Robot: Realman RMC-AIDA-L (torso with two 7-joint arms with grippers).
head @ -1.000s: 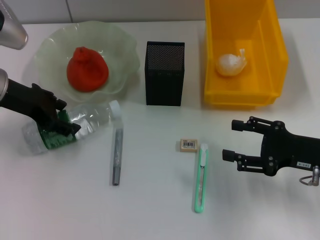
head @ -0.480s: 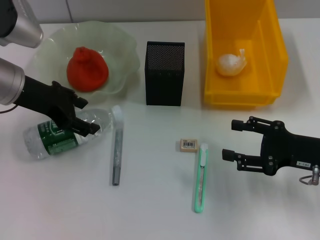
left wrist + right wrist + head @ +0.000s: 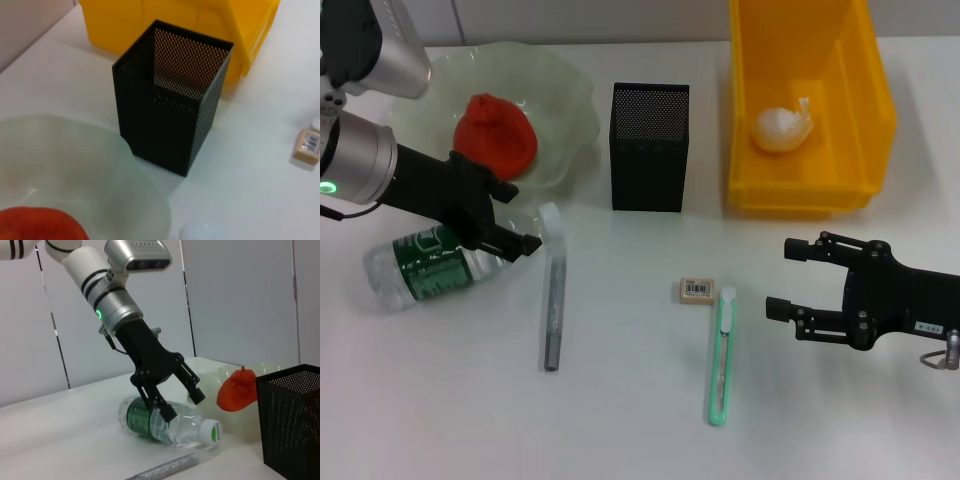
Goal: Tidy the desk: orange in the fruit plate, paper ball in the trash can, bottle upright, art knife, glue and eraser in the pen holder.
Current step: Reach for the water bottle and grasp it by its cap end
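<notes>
A clear bottle (image 3: 425, 268) with a green label and white cap lies on its side at the left. My left gripper (image 3: 516, 218) is open, its fingers spread over the bottle's shoulder (image 3: 184, 406). The orange (image 3: 495, 131) sits in the pale green fruit plate (image 3: 570, 100). Inside the yellow trash can (image 3: 810, 190) rests the paper ball (image 3: 782, 128). The black mesh pen holder (image 3: 650, 150) stands at the middle back. In front of it lie a grey glue stick (image 3: 553, 310), the eraser (image 3: 697, 290) and a green art knife (image 3: 722, 355). My right gripper (image 3: 788, 280) stands open just right of the knife.
The left wrist view shows the pen holder (image 3: 172, 125) from above with the plate's rim (image 3: 75, 160) close beside it. The glue stick's top end lies right by the bottle's cap (image 3: 550, 212). A wall runs behind the table.
My left gripper has moved right from the bottle's label end toward its neck. The bottle has shifted slightly. The right arm has not moved.
</notes>
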